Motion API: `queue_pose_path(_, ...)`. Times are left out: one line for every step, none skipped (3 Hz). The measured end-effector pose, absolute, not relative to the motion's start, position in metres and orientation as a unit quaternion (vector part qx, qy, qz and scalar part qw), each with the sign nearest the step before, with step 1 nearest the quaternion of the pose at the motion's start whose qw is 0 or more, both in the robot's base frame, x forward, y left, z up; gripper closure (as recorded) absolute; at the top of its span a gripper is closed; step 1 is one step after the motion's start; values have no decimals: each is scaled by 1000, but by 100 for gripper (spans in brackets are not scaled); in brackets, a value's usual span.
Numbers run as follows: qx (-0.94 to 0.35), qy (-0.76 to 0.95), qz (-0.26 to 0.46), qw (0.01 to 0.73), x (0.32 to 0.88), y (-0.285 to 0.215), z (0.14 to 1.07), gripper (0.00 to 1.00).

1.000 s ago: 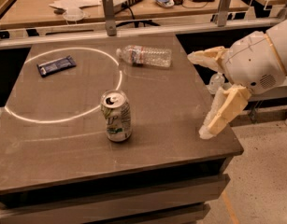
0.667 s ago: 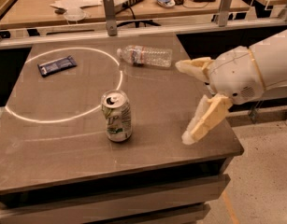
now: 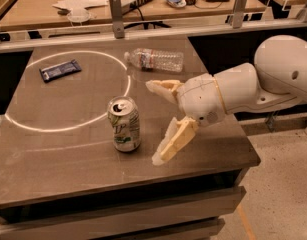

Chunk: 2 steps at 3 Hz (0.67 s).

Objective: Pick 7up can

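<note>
Jaws spread near one 7up can [image 3: 124,124]; one bottle [image 3: 155,60], one wrapper [image 3: 60,70].

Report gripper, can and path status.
Gripper empty, jaws open. Whitish-silver, green-lettered aluminium 7up can upright, close beside gripper, untouched. Nothing between them.

Cream claw [image 3: 153,123] R of silver-grn 7up can [image 3: 124,125]

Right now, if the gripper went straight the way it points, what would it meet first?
Probably the 7up can, standing just left of the open gripper; depth is uncertain.
</note>
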<state>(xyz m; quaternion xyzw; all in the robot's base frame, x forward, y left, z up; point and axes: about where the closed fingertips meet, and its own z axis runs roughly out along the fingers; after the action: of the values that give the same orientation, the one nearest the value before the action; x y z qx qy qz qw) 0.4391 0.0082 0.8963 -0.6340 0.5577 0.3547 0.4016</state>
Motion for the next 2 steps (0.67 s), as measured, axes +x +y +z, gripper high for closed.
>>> queue_pose_path(-626, 543, 383, 408, 441, 36, 882, 2)
queue_pose_path(-624, 524, 407, 412, 445, 60, 874, 19)
